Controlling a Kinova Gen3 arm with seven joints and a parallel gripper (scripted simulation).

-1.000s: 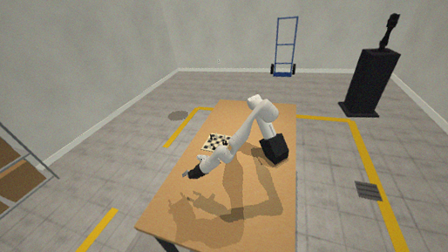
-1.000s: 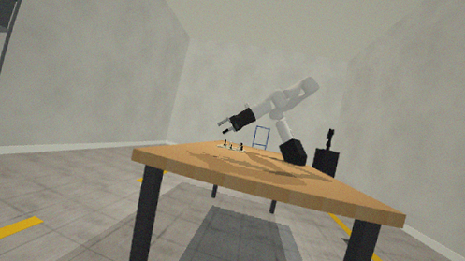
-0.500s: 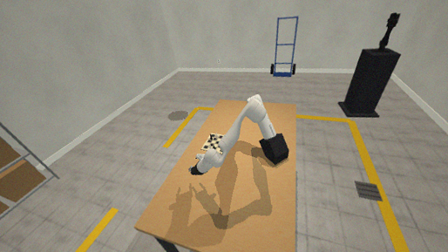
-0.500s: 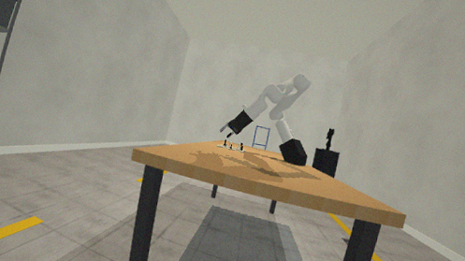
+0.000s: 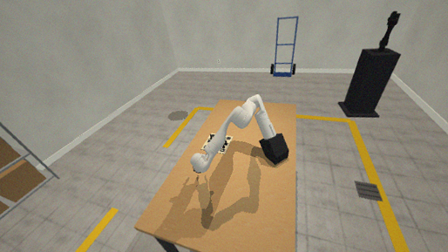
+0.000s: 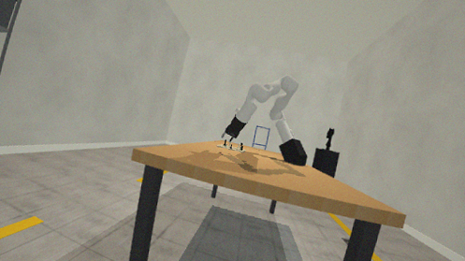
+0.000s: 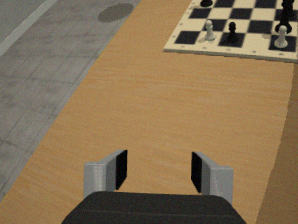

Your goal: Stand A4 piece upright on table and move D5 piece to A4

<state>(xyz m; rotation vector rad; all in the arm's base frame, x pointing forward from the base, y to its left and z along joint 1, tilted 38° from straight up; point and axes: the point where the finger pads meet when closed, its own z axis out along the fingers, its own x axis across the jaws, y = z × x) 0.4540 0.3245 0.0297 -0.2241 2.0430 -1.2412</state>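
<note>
The surface (image 7: 133,116) looks like matt, light-brown wood with faint grain. The chessboard (image 7: 220,46) has a smooth, flat finish. The gripper (image 7: 158,171) shows matt grey fingers on a dull black body.

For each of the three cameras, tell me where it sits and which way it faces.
Top: high above the table's near end, looking down at the table; whole arm shows.
Exterior: low, off the table's near end, looking along it; arm and gripper show.
Wrist: behind the open gripper, facing across the table; only its fingers and black body show.
All three share the chessboard.
</note>
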